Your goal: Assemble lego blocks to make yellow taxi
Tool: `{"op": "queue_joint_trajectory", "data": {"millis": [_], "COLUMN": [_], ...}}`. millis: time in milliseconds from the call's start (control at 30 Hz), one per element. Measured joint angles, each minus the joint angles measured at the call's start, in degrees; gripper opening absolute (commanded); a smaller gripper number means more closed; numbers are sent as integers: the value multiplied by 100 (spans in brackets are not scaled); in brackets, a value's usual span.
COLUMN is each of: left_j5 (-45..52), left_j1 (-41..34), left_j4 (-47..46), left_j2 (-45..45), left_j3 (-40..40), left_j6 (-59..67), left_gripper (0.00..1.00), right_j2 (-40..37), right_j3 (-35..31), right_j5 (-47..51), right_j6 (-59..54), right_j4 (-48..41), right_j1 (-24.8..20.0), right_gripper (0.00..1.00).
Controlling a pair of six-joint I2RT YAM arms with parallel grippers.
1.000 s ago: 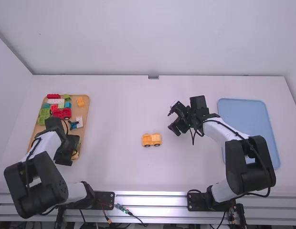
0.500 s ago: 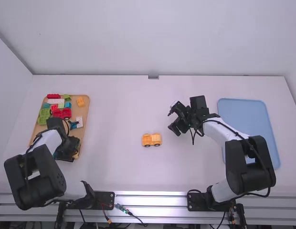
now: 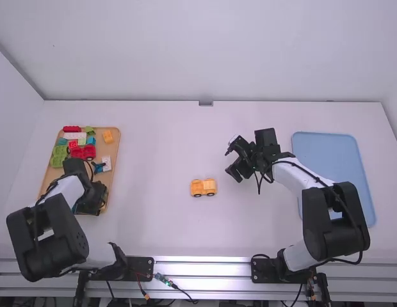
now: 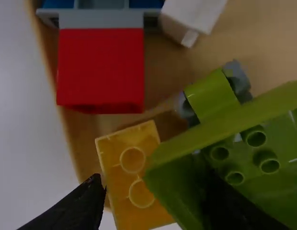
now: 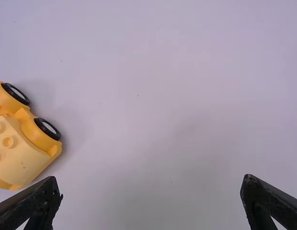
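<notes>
Left fingers [image 4: 86,206], open: having shifted slightly farther from their base, are bracketing a yellow block [image 4: 129,177], likely the next taxi part, the yellow vehicle [image 3: 203,187] waiting between them and the parted right fingers [image 5: 36,203].

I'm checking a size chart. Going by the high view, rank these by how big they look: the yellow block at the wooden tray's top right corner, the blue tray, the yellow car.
1. Blue tray
2. Yellow car
3. Yellow block
</notes>
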Motion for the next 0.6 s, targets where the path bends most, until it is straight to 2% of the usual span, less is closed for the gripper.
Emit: {"op": "queue_joint_trajectory", "data": {"millis": [233, 600], "left_j5": [4, 2], "left_j1": [15, 15], "left_j4": [-260, -1644], "left_j2": [2, 2], "left_j3": [260, 1375], "left_j6": [157, 197], "left_gripper": [75, 76], "right_j2": [2, 2], "right_j3": [0, 0], "right_j5": [-2, -4], "right_j6": [13, 2], "right_j4": [-2, -2], "right_j1": [0, 0], "right_gripper": [99, 99]}}
